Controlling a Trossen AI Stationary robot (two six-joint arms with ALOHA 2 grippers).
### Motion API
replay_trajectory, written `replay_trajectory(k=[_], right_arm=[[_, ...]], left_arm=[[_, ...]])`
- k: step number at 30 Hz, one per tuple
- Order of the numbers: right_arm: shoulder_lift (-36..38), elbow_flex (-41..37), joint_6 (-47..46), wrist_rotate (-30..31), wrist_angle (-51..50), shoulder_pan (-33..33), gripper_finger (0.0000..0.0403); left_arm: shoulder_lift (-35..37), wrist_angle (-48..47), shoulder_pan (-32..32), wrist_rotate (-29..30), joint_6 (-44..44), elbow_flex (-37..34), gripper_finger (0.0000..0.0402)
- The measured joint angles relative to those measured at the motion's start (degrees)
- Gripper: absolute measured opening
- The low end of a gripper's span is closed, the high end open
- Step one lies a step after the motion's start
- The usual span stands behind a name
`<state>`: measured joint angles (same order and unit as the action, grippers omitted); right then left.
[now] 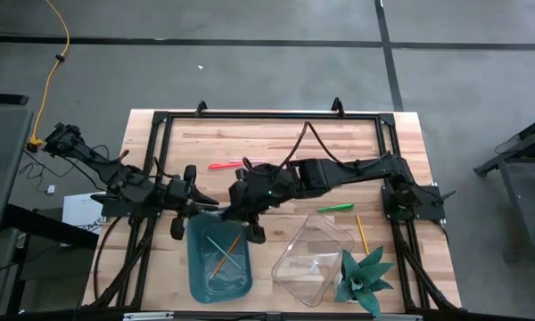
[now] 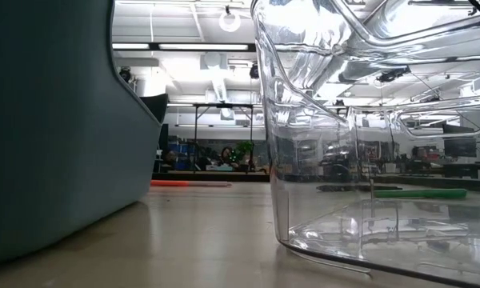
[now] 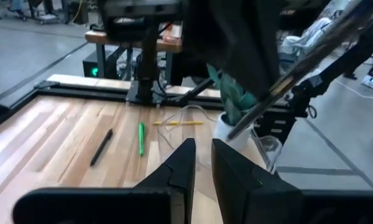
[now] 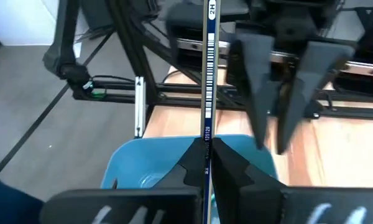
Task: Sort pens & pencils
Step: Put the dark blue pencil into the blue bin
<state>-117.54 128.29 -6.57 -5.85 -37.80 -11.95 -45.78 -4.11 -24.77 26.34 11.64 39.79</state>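
- Right gripper (image 4: 206,155) — fingers pinched on 1 pencil (image 4: 209,68), which stands between them like a mast; in the high view it hangs over the far rim of the blue bin (image 1: 196,267), so the step in hand looks like a handover to the left gripper.
- To do it well — bring the pencil between the left gripper's fingers, let them close on it, then part the right fingers, so it doesn't fall between the hands.
- Left gripper (image 3: 202,165) — narrow, a thin gap between the fingers, nothing held; waits beside the bin's far left corner, close enough that the right arm should mind it.
- Pencils counted — 1 held, about 2 in the blue bin (image 1: 225,251), 1 yellow (image 1: 362,234) on the table by the clear bin (image 1: 290,267): about 4.
- Pens counted — 1 green (image 1: 335,208), 1 red-orange (image 1: 225,165), 1 pink, 1 black (image 3: 101,147): 4, all on the table, the red-orange and pink close together — none sorted yet.
- Bins — 2. Plant (image 1: 364,275) — 1.
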Motion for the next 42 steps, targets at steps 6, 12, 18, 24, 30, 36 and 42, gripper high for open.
replay_trajectory(k=[6,12,18,24,30,36,42], right_arm=[[0.0,0.0,0.6,0.0,-0.4,0.8,0.0000],[0.0,0.0,0.6,0.1,-0.4,1.9,0.0000],[0.0,0.0,0.6,0.2,1.3,3.1,0.0000],[0.0,0.0,0.6,-0.3,2.4,3.3,0.0000],[0.0,0.0,0.6,-0.9,2.4,3.4,0.0000],[0.0,0.0,1.0,-0.7,2.4,3.4,0.0000],[0.0,0.0,1.0,-0.7,2.4,3.4,0.0000]], left_arm=[[2.1,0.2,0.0,-1.2,-1.1,0.0,0.0042],[5.6,0.8,0.0,-1.4,-1.3,0.0,0.0042],[6.3,4.6,0.0,-4.1,-3.3,0.0,0.0042],[6.3,4.5,0.0,-3.7,-3.8,0.0,0.0042],[6.3,4.5,0.0,-2.8,-3.9,0.0,0.0042],[4.7,4.4,0.0,-2.7,-3.9,0.0,0.0042],[3.5,4.4,0.0,-2.7,-3.6,0.0,0.0059]])
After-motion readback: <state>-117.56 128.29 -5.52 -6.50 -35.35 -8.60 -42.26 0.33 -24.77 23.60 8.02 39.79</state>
